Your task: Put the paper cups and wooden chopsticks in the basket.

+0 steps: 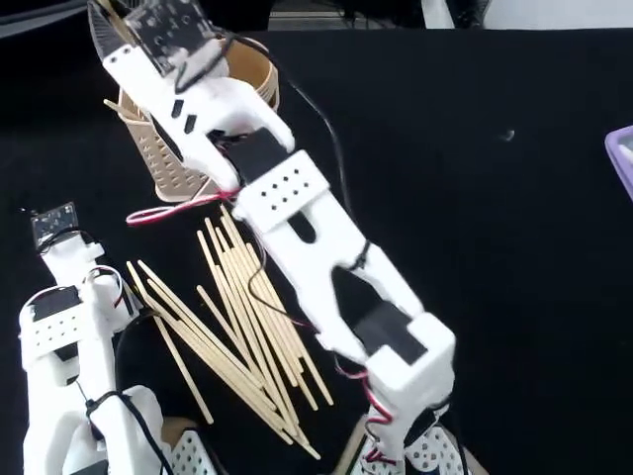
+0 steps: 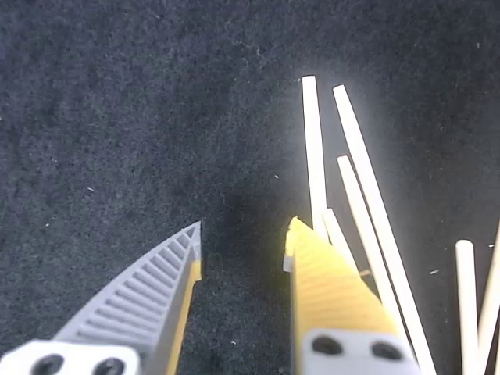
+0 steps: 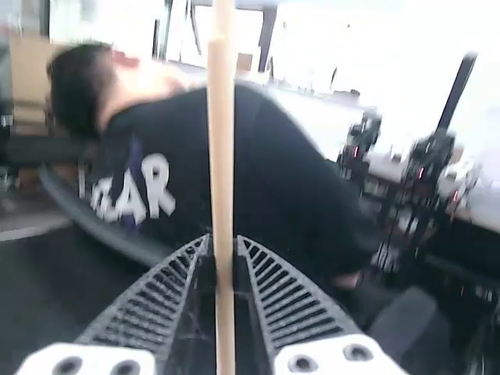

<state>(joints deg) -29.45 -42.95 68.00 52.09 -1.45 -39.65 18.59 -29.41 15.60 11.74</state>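
Right claw (image 3: 223,241): clamped on two wooden chopsticks (image 3: 221,117). The sticks were straight, pale and smooth-sided, and ran up between the two ribbed grey fingers and well past their tips. In the high view this claw hung above the basket (image 1: 163,163), a tan tub whose wall was pierced with rows of small holes.

Left claw (image 2: 242,228): fingers apart, nothing between them. One finger was grey and ribbed, the other yellow, and both tapered to points. It sat low over the black, matte, faintly fuzzy tablecloth (image 2: 117,117). The loose chopsticks (image 2: 312,141) lay flat just beside the yellow finger, with one end passing behind it. Farther from that claw the bundle fanned out across the cloth, between the two arms.
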